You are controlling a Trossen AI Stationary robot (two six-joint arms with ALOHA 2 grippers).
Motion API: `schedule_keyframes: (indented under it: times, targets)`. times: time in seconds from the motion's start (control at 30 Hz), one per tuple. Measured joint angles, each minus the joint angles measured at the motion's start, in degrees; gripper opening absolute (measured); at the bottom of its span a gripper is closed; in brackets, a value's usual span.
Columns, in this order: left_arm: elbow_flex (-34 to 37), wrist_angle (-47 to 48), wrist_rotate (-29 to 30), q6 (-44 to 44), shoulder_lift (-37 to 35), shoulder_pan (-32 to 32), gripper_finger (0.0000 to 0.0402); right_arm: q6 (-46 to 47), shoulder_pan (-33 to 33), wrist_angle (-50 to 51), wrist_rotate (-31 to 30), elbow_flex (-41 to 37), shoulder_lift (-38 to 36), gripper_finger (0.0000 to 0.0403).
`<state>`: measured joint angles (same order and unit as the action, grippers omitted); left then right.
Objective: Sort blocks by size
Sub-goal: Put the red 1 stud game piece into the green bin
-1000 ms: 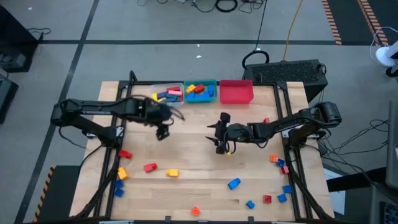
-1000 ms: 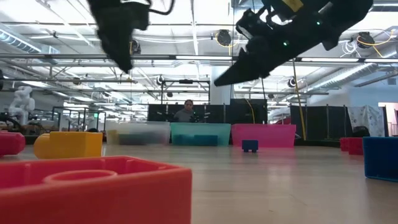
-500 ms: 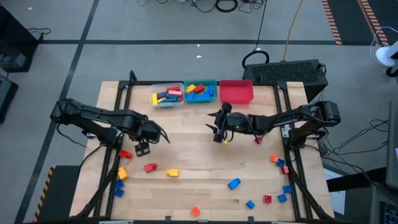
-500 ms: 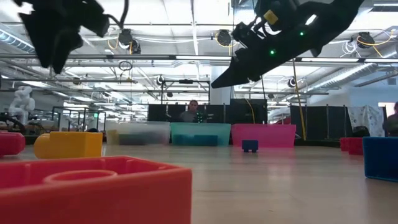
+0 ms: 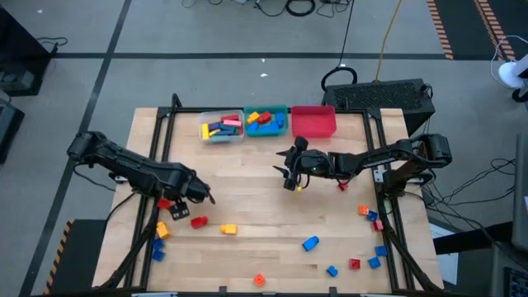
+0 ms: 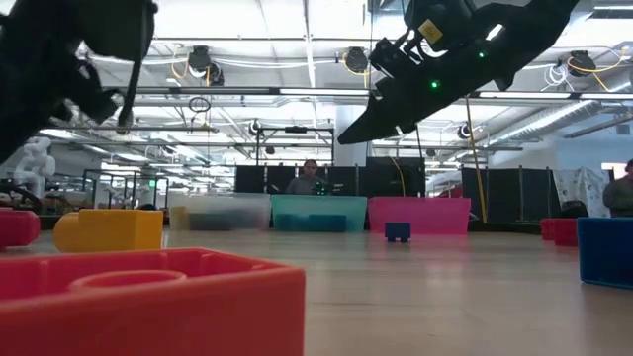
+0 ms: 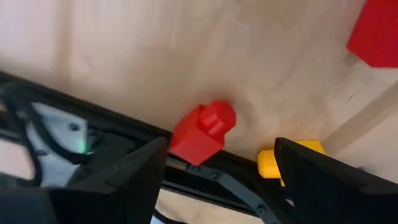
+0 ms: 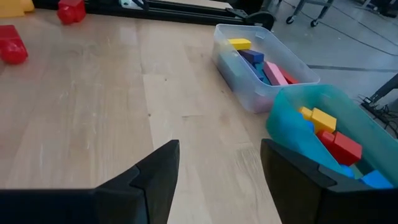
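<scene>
Blocks lie scattered on the wooden table. A red block lies by the table's left frame, with a yellow block beside it. My left gripper hovers open over the red block, its fingers pointing steeply down on either side and apart from it; in the high view my left gripper stands at the near left. My right gripper hangs open and empty above mid-table, facing the clear bin and the teal bin, both holding blocks.
A red bin stands right of the teal bin at the far edge. A red block and a yellow block lie right of my left gripper. More blocks sit near the front and at the near right.
My left gripper has swung from beside the clear bin toward the table's near left, come down, and tipped from nearly level to pointing steeply down over the red block; it has stayed open. My right gripper has shifted slightly toward the far edge, then kept still.
</scene>
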<state>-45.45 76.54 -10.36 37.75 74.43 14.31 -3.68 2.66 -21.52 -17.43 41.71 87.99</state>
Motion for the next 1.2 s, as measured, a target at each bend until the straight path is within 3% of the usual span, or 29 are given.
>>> schedule_keyframes:
  times: [0.3,0.67,0.93,1.2]
  targets:
    - [0.5,-1.2,-1.4,-2.3,8.5,2.3,0.0297,0.0,0.0,0.4,0.0,0.0,0.0,0.021]
    - [0.3,0.3,-3.6,-12.6,27.1,2.8,0.0297,0.0,0.0,0.8,0.0,0.0,0.0,0.021]
    - [0.3,0.4,0.0,-20.2,32.6,3.1,0.0296,0.6,0.0,0.9,0.0,0.0,0.0,0.021]
    - [0.3,0.4,0.3,-22.0,35.6,3.1,0.0285,1.3,0.0,0.8,0.0,0.0,0.0,0.021]
